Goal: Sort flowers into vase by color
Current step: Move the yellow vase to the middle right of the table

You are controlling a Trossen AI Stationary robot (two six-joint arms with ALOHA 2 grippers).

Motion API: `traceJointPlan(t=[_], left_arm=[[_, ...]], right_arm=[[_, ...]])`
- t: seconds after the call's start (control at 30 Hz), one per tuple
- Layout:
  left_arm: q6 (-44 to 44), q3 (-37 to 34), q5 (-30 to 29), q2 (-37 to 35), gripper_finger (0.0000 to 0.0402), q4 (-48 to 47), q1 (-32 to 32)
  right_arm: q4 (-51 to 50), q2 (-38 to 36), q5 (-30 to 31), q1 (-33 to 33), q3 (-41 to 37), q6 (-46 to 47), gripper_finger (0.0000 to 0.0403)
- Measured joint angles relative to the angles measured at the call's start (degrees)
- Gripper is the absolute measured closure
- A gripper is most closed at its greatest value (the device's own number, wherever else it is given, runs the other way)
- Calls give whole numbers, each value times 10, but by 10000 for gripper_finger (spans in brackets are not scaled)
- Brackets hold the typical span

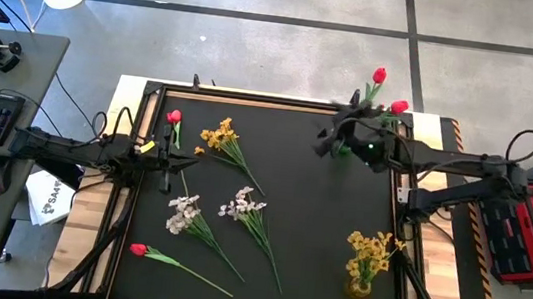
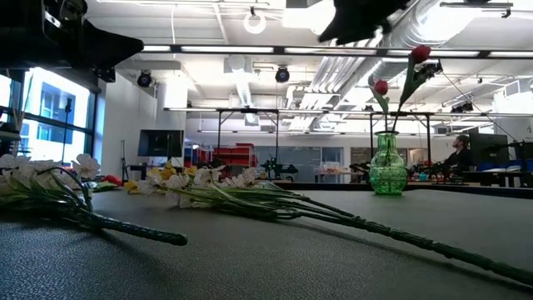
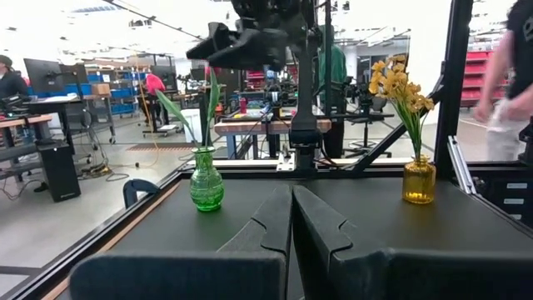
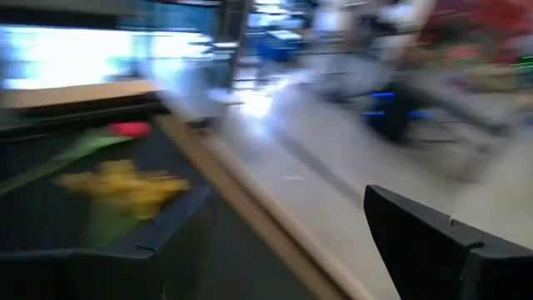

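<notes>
I see a green glass vase (image 2: 388, 171) at two o'clock on the desk (image 1: 312, 195) holding two red tulips (image 1: 380, 75); an amber vase (image 1: 359, 286) at four o'clock holds yellow blossoms (image 1: 372, 250). Loose stems (image 1: 256, 227) lie across the middle, heads toward ten o'clock. Right tool (image 1: 333, 137) released above the green vase; left tool (image 1: 188, 162) clenched, empty, at nine o'clock.

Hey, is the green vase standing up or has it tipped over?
Upright. The green vase stands on its base on the table, neck up, with two red flowers rising from it.
</notes>
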Motion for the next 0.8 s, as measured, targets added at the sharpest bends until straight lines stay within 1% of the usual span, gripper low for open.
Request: traceJointPlan(t=[0.03,0.1,0.17,0.33,0.4,0.53,0.67,0.8], left_arm=[[0,0,0,0,401,0,0],[0,0,0,0,401,0,0],[0,0,0,0,401,0,0],[1,0,-8,0,402,2,0],[1,0,-9,0,402,2,0],[0,0,-10,0,402,1,0],[0,0,-11,0,401,1,0],[0,0,-11,0,402,0,0]], right_arm=[[1,10,-31,3,1,8,112],[17,38,-56,11,0,16,112],[33,75,-61,21,0,16,112],[114,191,-65,41,1,17,112],[128,237,-65,48,14,34,112],[130,321,-65,64,58,61,112],[130,400,-67,75,124,70,112],[127,475,-117,73,199,82,112]])
